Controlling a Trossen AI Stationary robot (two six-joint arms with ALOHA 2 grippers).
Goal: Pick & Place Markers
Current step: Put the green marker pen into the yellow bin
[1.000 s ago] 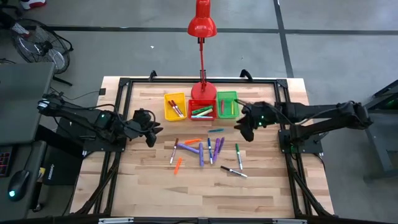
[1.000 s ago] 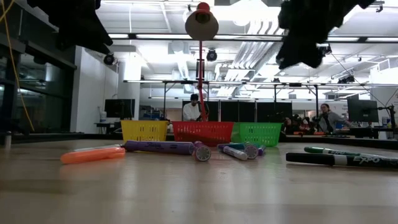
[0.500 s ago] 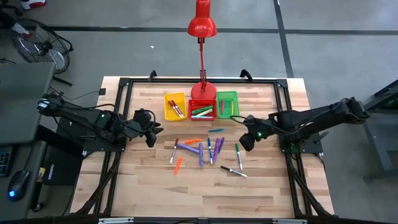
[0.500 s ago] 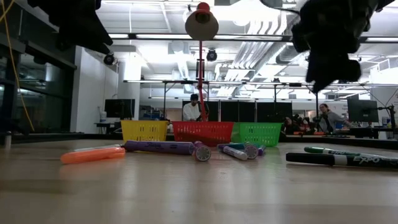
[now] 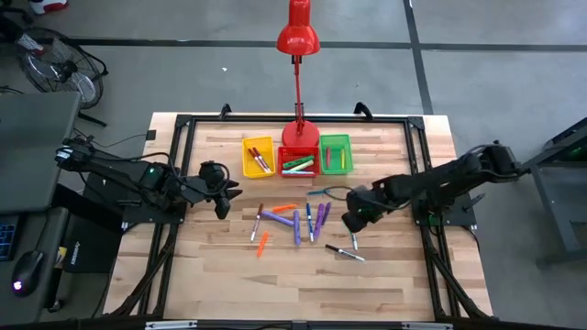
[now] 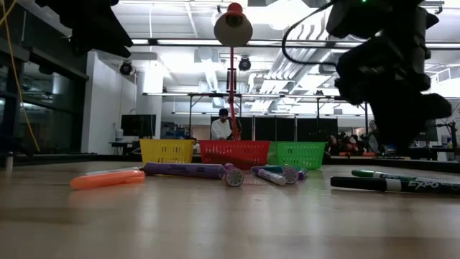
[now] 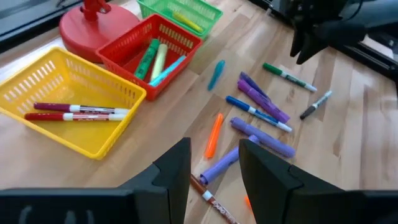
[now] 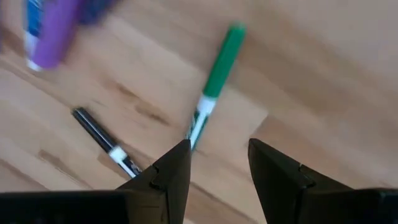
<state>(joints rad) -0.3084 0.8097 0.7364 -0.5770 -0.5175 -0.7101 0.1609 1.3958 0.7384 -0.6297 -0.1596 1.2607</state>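
Observation:
Several markers [image 5: 298, 220] lie flat and scattered on the wooden table in front of the bins. My right gripper [image 5: 353, 218] hangs open, pointing steeply down, just above a green marker [image 8: 214, 81]. That marker lies next to a black marker [image 8: 102, 146]. In the low view the right gripper [image 6: 399, 133] stays above the green marker [image 6: 402, 175]. My left gripper [image 5: 225, 197] is open at the table's left, held high and slanting down toward the markers, with nothing between its fingers [image 7: 180, 168].
A yellow bin [image 5: 259, 156], a red bin [image 5: 298, 161] and a green bin [image 5: 335, 153] stand in a row at the far side, each with markers inside. A red lamp [image 5: 298, 27] rises from its base behind the red bin. Bare wood lies toward the near edge.
My right gripper has moved from beside the green bin toward the near edge. It has come down over the green marker and has rolled and tipped to point more steeply down. No marker has moved.

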